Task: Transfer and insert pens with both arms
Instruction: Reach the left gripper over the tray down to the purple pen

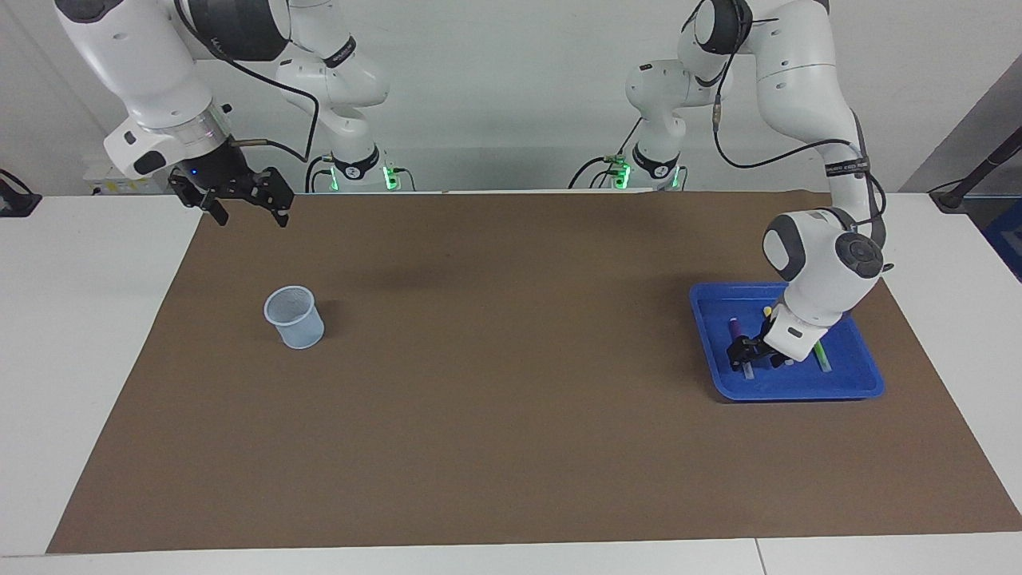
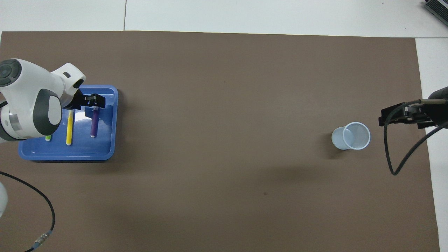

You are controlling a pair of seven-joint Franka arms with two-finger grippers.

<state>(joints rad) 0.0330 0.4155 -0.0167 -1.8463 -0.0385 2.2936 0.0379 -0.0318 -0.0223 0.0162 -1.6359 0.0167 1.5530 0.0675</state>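
One cup (image 1: pixel 295 317) nr right tool (image 1: pixel 245 200)

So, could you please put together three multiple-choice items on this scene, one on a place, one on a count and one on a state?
1. Where do the pens lie?
A. in the blue tray
B. in the cup
C. on the bare brown mat

2. How many pens are there?
A. one
B. three
C. five

3. How does the cup stand?
A. tipped on its side
B. upside down
C. upright, mouth up

Answers:
1 A: the purple pen, yellow pen and green pen all lie in the blue tray at the left arm's end of the brown mat, with the left gripper low over the purple pen's end.
2 B: one purple, one yellow, one green.
3 C: the overhead view looks into the open mouth of the cup, which stands at the right arm's end; the right gripper waits in the air.
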